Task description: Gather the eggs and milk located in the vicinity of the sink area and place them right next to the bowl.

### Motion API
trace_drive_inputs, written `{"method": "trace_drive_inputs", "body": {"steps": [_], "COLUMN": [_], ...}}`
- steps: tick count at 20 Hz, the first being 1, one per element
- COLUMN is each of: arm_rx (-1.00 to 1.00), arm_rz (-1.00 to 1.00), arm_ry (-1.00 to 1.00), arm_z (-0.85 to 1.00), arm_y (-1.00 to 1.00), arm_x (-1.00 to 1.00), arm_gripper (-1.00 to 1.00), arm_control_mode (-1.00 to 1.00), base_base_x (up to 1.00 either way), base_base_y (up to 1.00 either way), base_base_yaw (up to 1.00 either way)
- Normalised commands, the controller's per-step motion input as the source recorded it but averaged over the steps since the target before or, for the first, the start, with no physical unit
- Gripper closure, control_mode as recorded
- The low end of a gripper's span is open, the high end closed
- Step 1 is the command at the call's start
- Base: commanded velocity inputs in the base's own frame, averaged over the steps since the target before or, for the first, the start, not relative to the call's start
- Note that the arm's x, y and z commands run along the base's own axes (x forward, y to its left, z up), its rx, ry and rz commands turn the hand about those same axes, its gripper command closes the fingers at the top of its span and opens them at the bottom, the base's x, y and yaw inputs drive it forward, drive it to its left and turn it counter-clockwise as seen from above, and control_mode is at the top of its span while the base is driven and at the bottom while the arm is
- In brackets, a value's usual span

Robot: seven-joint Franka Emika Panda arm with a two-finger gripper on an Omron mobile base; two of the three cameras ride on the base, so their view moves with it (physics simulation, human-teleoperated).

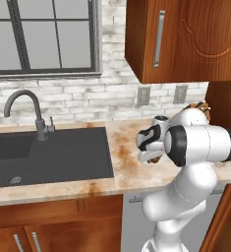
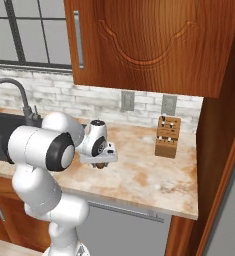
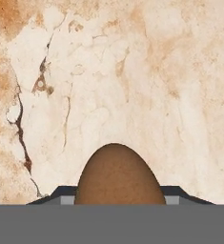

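Marble-patterned beige and rust stone table (image 1: pixel 127 167) runs along the whitewashed brick wall, and the white arm reaches low over it, its jaws pinching a smooth brown oval egg (image 3: pixel 119 176) between the two dark fingertips (image 3: pixel 61 194). In the hand view the egg sits squarely between those tips with its rounded end pointing out over the veined stone. From the left base view the gripper (image 1: pixel 151 158) hangs just above the table, a little to the right of the large matte dark-grey rectangular sink (image 1: pixel 53 155), and a sliver of the brown egg peeks out under the hand; whether the egg touches the stone I cannot tell. The curved grey gooseneck faucet (image 1: pixel 26 110) stands at the far edge of the sink, under the dark-framed window (image 1: pixel 43 37). In the right base view the gripper (image 2: pixel 100 163) shows the same brown shape below the hand, with open stone to its right. Farther right, against the wall, stands a light wooden knife block (image 2: pixel 168 137), well apart from the hand. A reddish-brown wooden wall cabinet (image 2: pixel 149 40) with a metal bar handle hangs above the table.
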Motion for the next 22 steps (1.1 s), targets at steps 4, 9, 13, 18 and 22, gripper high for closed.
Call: {"method": "trace_drive_inputs", "body": {"steps": [4, 9, 13, 18, 22], "arm_rx": [0.00, 0.04, 0.04, 0.03, 0.02], "arm_rz": [0.00, 0.00, 0.00, 0.00, -0.09], "arm_ry": [-0.03, -0.20, -0.19, -0.01, 0.11], "arm_z": [-0.10, 0.53, 1.00, 1.00, 0.76], "arm_y": [-0.03, 0.00, 0.00, 0.00, 0.00], "arm_x": [-0.06, -0.42, -0.63, -0.60, -0.82], "arm_gripper": [1.00, 1.00, 1.00, 1.00, 1.00], "arm_control_mode": [-1.00, -1.00, -1.00, -1.00, -1.00], "base_base_x": [0.00, 0.00, 0.00, 0.00, 0.00], "base_base_y": [0.00, 0.00, 0.00, 0.00, 0.00], "base_base_yaw": [0.00, 0.00, 0.00, 0.00, 0.00]}}
